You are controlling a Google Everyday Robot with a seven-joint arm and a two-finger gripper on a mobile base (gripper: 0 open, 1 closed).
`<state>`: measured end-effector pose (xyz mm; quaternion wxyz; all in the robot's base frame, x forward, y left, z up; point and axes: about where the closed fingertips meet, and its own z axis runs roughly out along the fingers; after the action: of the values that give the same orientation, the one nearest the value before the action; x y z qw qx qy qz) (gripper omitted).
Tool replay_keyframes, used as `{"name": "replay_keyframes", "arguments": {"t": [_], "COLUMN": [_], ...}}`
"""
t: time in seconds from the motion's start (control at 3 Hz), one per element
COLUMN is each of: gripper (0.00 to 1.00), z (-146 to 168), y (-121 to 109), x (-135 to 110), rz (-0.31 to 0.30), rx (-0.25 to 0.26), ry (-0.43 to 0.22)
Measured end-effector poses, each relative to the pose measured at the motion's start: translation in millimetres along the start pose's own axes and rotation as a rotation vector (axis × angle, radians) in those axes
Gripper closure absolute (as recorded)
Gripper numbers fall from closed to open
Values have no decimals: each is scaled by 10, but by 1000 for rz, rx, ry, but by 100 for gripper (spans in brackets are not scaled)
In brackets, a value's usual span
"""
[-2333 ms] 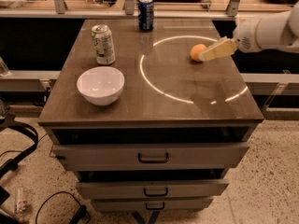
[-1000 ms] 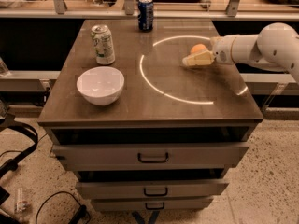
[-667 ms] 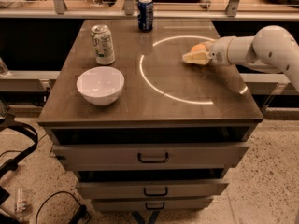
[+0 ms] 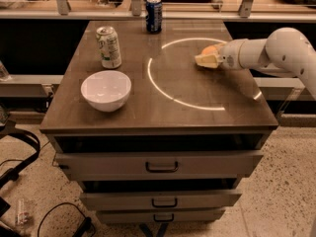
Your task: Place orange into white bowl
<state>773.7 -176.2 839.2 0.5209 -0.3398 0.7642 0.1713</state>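
The orange (image 4: 210,48) lies on the dark wooden tabletop (image 4: 163,107), on the right side inside a bright ring of light. My gripper (image 4: 207,59) reaches in from the right on the white arm (image 4: 276,48) and sits right against the orange, covering its lower part; only the top of the fruit shows. The white bowl (image 4: 106,90) stands empty and upright on the left front part of the table, well to the left of the gripper.
A green-and-white can (image 4: 108,46) stands behind the bowl at the left. A blue can (image 4: 154,14) stands at the back edge. Drawers (image 4: 160,165) are below the tabletop. Cables lie on the floor at the left.
My gripper has moved left from beside the orange onto it, and now hides most of it. The orange, bowl and cans have stayed in place.
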Motion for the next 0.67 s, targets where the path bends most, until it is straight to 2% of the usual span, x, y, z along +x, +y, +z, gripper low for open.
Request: {"name": "replay_keyframes", "arguments": {"t": [0.33,0.67], "gripper": [100,100], "z": [17,-35], "y": [13,-17], "x": [-42,-267], "rz": [-7,-44], "rx": [-6,-16], "ry": [-3,-18]}}
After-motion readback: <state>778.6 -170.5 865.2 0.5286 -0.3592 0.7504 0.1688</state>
